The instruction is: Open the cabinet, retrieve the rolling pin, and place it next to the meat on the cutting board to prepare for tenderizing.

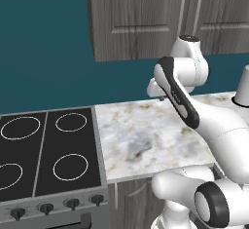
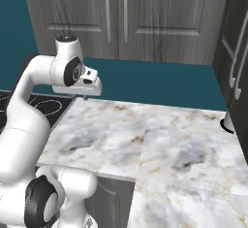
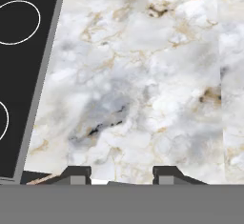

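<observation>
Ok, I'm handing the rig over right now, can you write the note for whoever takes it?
Gripper: jaws apart, nothing between them, facing down over the marble counter beside the stove.
Cabinet: both doors shut, handles untouched.
Done: nothing yet.
Left: open the cabinet, take out the rolling pin, set it by the meat on the cutting board.

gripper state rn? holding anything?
Gripper: open, fingers apart, nothing between them. It hangs over the bare marble counter beside the stove.
</observation>
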